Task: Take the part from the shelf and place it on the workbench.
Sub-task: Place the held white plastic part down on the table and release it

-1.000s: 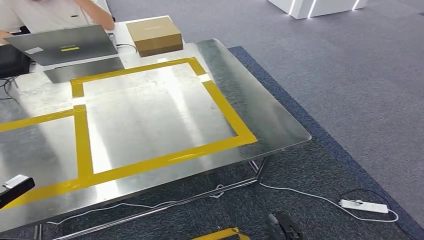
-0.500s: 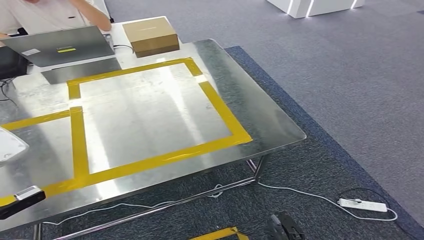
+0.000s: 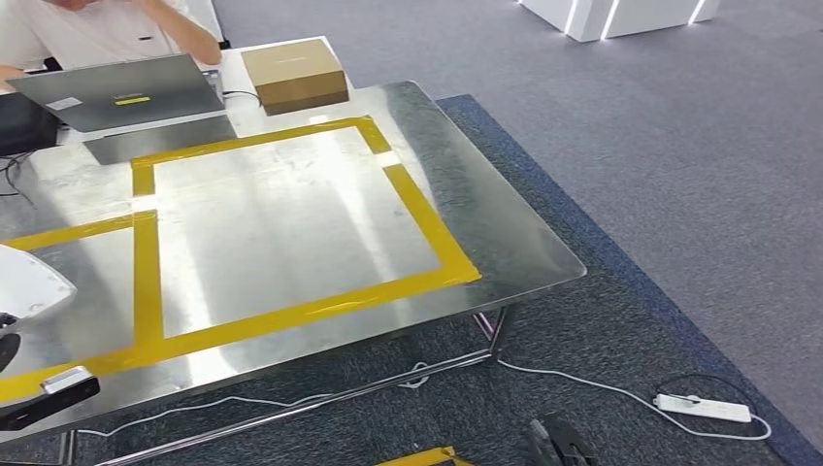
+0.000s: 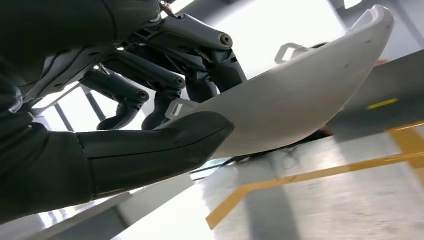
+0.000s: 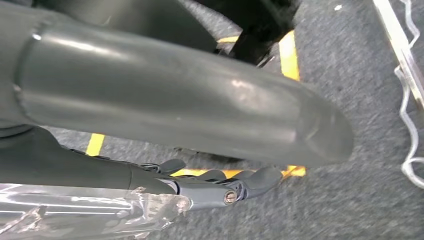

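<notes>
The white curved plastic part (image 4: 300, 95) is gripped by my left hand (image 4: 165, 115), thumb under it and dark fingers (image 4: 150, 85) over its edge. In the head view the part (image 3: 29, 286) pokes in from the left edge, above the steel workbench (image 3: 505, 233) and its yellow tape frames (image 3: 427, 218). A dark piece of my left arm (image 3: 53, 393) hangs over the bench's front edge. My right hand (image 5: 200, 125) hangs beside my body above the carpet, fingers (image 5: 235, 187) stretched out, holding nothing.
At the bench's far end stand a grey laptop (image 3: 121, 92) and a cardboard box (image 3: 294, 73), with a person (image 3: 107, 24) seated behind them. A white power strip (image 3: 701, 408) and its cable lie on the carpet to the right.
The white part has come into the head view from the left and moved right over the bench. The dark piece of my left arm has moved right and down. The camera has shifted slightly.
</notes>
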